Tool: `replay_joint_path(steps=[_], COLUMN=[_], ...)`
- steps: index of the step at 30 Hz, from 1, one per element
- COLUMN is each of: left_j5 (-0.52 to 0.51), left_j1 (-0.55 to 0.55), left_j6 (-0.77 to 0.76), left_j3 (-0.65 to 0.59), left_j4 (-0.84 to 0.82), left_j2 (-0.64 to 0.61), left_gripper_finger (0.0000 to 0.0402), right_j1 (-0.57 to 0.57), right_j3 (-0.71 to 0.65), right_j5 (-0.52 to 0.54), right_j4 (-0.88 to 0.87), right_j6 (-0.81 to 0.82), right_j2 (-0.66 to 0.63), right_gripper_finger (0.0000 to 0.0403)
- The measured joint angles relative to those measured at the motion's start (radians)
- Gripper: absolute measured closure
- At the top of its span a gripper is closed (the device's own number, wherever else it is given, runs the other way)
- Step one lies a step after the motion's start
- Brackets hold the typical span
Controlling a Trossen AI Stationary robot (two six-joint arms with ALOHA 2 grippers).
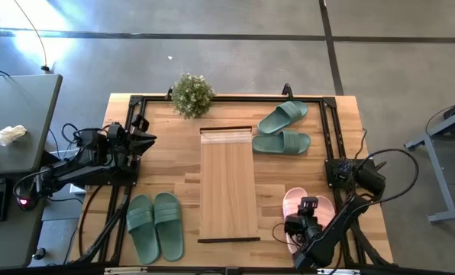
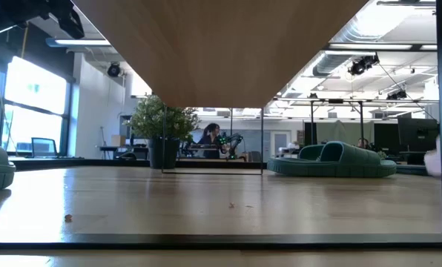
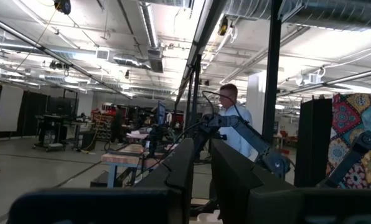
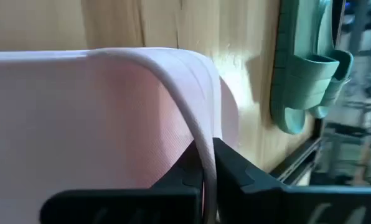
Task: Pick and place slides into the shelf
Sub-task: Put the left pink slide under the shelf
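Note:
The light-wood shelf [image 1: 227, 183] stands mid-table; its underside [image 2: 221, 44] fills the top of the low view. One sage-green pair [image 1: 282, 131] lies flat on its soles at the far right, the other [image 1: 155, 225] at the near left. The pale pink pair [image 1: 308, 208] lies at the near right. My right gripper [image 1: 309, 210] is over it, shut on a pink slide's strap [image 4: 204, 155]. At the table's left edge my left gripper [image 1: 145, 139] hovers, slightly open, holding nothing. My right gripper pinches the wide strap of a pink slide at its edge [image 4: 201, 140], with one finger [image 4: 182, 171] on one face of the strap and one finger [image 4: 238, 171] on the other. It comes slanting down from the near side. Whether the slide is lifted, I cannot tell.
A small potted plant [image 1: 191, 94] stands at the far edge, left of centre. A black frame [image 1: 330, 137] runs around the tabletop. Bare wood lies between the shelf and each near pair. A person [image 3: 232, 118] stands in the room beyond the table.

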Motion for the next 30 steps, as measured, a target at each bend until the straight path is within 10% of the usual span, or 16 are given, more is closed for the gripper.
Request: replay_joint_path(steps=[16, 30], left_j5=[-0.006, -0.007], left_j1=[0.0, 0.0], left_j6=[0.0, 0.014], left_j3=[0.0, 0.0], left_j4=[0.118, 0.133], left_j2=[0.0, 0.0], left_gripper_finger=[0.0355, 0.0355], right_j1=[-0.087, -0.323], right_j3=[0.281, 0.787], right_j5=[0.063, 0.668], right_j4=[-0.002, 0.042], right_j6=[0.084, -0.325], right_j2=[-0.151, -0.211], right_gripper_finger=[0.0402, 0.0403])
